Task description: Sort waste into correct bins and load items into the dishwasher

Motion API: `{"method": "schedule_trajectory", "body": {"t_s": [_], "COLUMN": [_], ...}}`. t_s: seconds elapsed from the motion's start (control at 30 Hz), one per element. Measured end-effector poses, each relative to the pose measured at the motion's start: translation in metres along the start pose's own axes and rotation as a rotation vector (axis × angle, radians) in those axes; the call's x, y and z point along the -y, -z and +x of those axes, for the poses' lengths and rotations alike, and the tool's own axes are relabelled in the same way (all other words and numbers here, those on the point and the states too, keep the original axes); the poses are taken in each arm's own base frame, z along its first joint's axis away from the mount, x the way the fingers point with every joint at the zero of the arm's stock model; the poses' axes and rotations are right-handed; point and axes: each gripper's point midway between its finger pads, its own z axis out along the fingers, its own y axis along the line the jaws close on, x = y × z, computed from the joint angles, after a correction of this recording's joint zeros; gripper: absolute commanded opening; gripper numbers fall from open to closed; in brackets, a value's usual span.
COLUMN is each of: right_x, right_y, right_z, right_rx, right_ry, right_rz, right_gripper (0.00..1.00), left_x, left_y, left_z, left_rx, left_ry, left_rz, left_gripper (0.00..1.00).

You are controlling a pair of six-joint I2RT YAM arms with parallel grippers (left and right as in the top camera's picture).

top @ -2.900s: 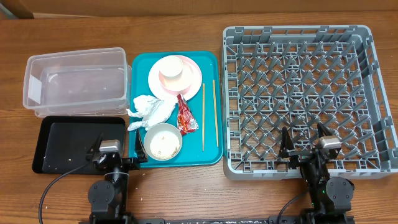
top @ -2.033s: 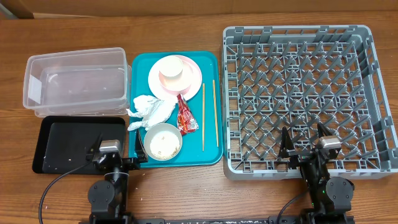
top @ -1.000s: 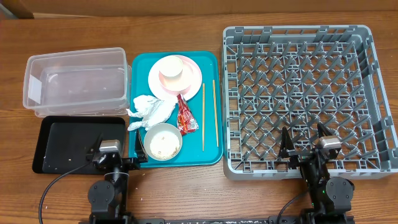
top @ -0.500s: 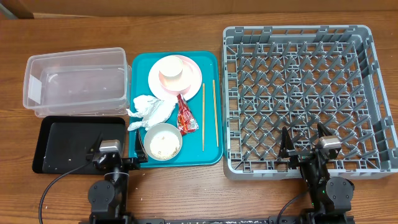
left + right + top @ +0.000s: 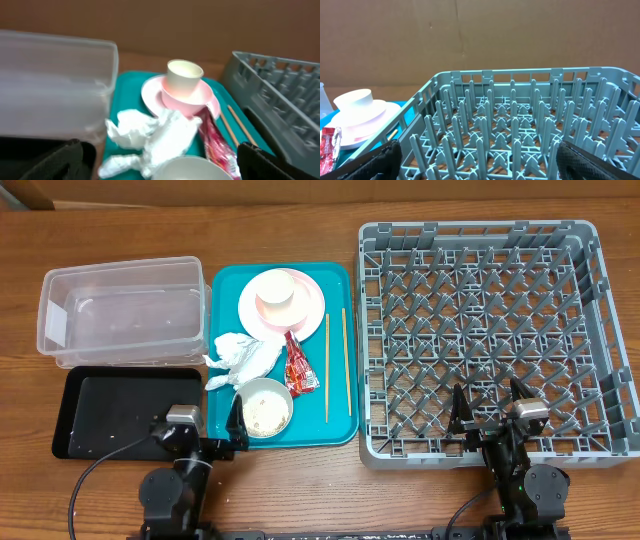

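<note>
Overhead: a teal tray (image 5: 225,290) holds pink plate (image 5: 310,310), white cup (image 5: 274,292), napkin (image 5: 240,358), red wrapper (image 5: 299,368), white bowl (image 5: 262,408) and chopsticks (image 5: 346,360). It lies between clear tub (image 5: 50,320) with black tray (image 5: 110,405) and grey dish rack (image 5: 470,230). Left gripper (image 5: 198,422) and right gripper (image 5: 488,408) have jaws spread wide, holding nothing.

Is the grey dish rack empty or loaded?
Empty. The grey dish rack shows only bare pegs from overhead and in the right wrist view; the pink plate sits on the teal tray.

Wooden table (image 5: 290,230) bears four items directly: clear tub (image 5: 120,312) far left; black tray (image 5: 110,410) just before it; teal serving tray (image 5: 320,430) centre; grey dish rack (image 5: 480,230) right.
</note>
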Motion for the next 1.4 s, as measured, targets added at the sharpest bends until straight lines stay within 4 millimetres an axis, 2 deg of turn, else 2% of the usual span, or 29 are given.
{"method": "schedule_trajectory", "body": {"t_s": [0.1,0.3,0.4,0.6,0.67,0.8,0.9,0.93,1.07,1.2,1.23,1.4], "right_x": [0.000,0.000,0.000,0.000,0.000,0.000,0.000,0.000,0.000,0.000,0.000,0.000], "right_y": [0.000,0.000,0.000,0.000,0.000,0.000,0.000,0.000,0.000,0.000,0.000,0.000], "right_z": [0.000,0.000,0.000,0.000,0.000,0.000,0.000,0.000,0.000,0.000,0.000,0.000], "right_rx": [0.000,0.000,0.001,0.000,0.000,0.000,0.000,0.000,0.000,0.001,0.000,0.000], "right_ry": [0.000,0.000,0.000,0.000,0.000,0.000,0.000,0.000,0.000,0.001,0.000,0.000], "right_rz": [0.000,0.000,0.000,0.000,0.000,0.000,0.000,0.000,0.000,0.000,0.000,0.000], "right_gripper": [1.00,1.00,1.00,1.00,1.00,1.00,1.00,1.00,1.00,1.00,1.00,1.00], "left_x": [0.007,0.027,0.032,0.032,0.035,0.039,0.040,0.040,0.039,0.036,0.033,0.025], "left_y": [0.011,0.045,0.051,0.042,0.034,0.016,0.004,0.001,-0.005,-0.008,-0.008,-0.017], "left_z": [-0.011,-0.090,-0.110,-0.113,-0.119,-0.132,-0.135,-0.134,-0.127,-0.116,-0.112,-0.097], "left_rx": [-0.043,0.025,-0.028,-0.376,-0.474,-0.585,-0.627,-0.638,-0.675,-0.727,-0.748,-0.819], "left_ry": [0.050,0.074,0.087,0.148,0.166,0.191,0.207,0.212,0.192,0.096,0.076,0.014], "left_rz": [0.012,0.040,0.033,-0.038,-0.042,-0.041,-0.039,-0.038,-0.031,-0.011,-0.014,-0.026], "left_gripper": [1.00,1.00,1.00,1.00,1.00,1.00,0.86,0.78,0.67,0.66,0.63,0.63]}}
